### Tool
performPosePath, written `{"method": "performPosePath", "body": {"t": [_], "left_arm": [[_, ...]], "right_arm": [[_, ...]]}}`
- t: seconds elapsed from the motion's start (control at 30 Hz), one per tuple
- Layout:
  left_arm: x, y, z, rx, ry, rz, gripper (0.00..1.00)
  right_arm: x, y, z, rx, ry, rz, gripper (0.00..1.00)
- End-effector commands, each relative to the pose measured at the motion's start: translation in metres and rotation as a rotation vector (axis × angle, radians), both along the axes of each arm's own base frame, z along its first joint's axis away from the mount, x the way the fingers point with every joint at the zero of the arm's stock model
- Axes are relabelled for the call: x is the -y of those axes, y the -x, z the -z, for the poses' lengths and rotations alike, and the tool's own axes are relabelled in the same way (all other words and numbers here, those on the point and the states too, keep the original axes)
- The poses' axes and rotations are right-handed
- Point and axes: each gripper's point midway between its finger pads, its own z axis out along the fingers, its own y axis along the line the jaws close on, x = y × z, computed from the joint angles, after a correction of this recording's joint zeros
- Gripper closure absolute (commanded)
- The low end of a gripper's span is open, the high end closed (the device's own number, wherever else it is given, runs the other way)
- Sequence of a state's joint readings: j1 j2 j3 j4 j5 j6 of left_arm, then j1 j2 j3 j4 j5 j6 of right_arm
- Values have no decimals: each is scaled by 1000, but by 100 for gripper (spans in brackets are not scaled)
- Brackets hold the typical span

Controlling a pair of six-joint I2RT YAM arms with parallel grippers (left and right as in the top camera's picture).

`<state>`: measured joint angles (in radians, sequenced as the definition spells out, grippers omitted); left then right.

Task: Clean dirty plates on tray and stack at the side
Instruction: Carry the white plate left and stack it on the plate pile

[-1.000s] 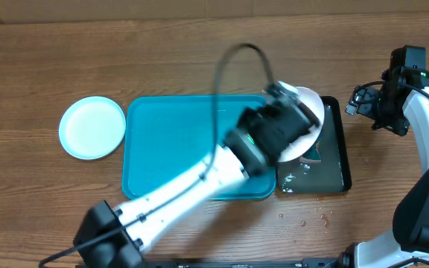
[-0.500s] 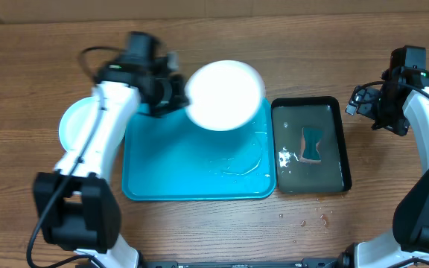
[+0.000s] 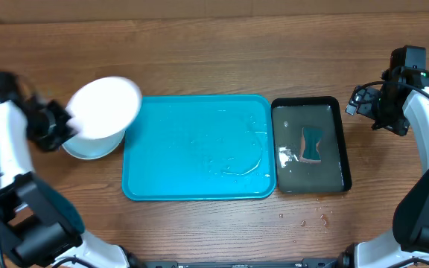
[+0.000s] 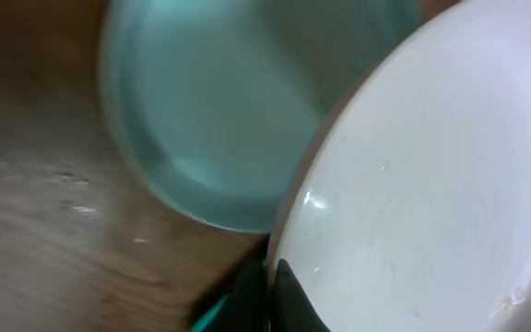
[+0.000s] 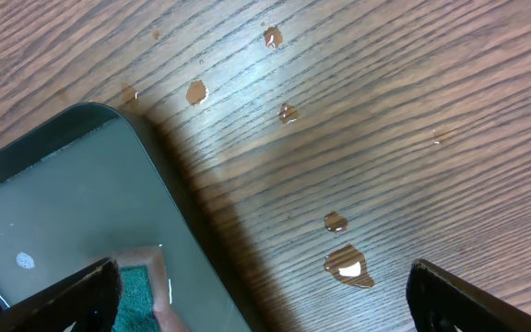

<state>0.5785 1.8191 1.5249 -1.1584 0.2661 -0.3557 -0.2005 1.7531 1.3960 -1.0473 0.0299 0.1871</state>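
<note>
Currently the white plate [image 3: 109,106] is gripped by its rim in the left gripper [image 3: 59,125], jaws clamped tight on the edge; it is held tilted over the left side of the table [image 3: 199,52], just left of the turquoise tray [image 3: 185,149], w/ its lower edge overlapping the light blue plate [image 3: 88,149]; whether the two plates touch can't be told. In the left wrist view the white plate's glossy face [image 4: 431,184] fills the right half; the light blue plate [image 4: 219,101] is seen past it, lying flat on the wood; a dark finger [image 4: 279,300] is seen at the white rim.

Wet streaks and droplets are spread over the turquoise tray's floor, mostly twd its right half. The black tray [image 3: 326,123] is set just beside it on the right, w/ shallow water in it and a sponge [image 3: 313,145] lying approx. mid-tray.

The right gripper [image 3: 357,100] is held above bare wood, right of the black tray's far corner; its jaws are spread wide, nothing betw. them. In the right wrist view both fingers [image 5: 487,300] are seen at the bottom corners; the black tray's corner [image 5: 53,203], the sponge's edge [image 5: 141,286] and brownish water drops [image 5: 347,263] on the table are seen below.
</note>
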Motion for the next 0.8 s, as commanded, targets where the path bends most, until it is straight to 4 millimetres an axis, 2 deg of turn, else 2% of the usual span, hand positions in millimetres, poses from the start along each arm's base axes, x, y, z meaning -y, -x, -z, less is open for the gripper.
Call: {"method": "performPosePath", "body": {"t": [0.0,0.13,0.33,0.5,0.77], "left_arm": [[-35,26,7,-68,-68,-63,96],[-53,36,8,-68,-70,-131,96],[-51,28,13,-52,-94,-116,96],[-57,31,31,-93,-167,-134,96],[-51,21,65,-27,-170,-131,96]], "right_arm": [[2,-4,-7,23,6,10,0],[2,-4,-7,23,6,10,0],[2,-4,-7,23,6,10,0],[2,-4,-7,23,6,10,0],[2,-4,-7,23,6,10,0]]}}
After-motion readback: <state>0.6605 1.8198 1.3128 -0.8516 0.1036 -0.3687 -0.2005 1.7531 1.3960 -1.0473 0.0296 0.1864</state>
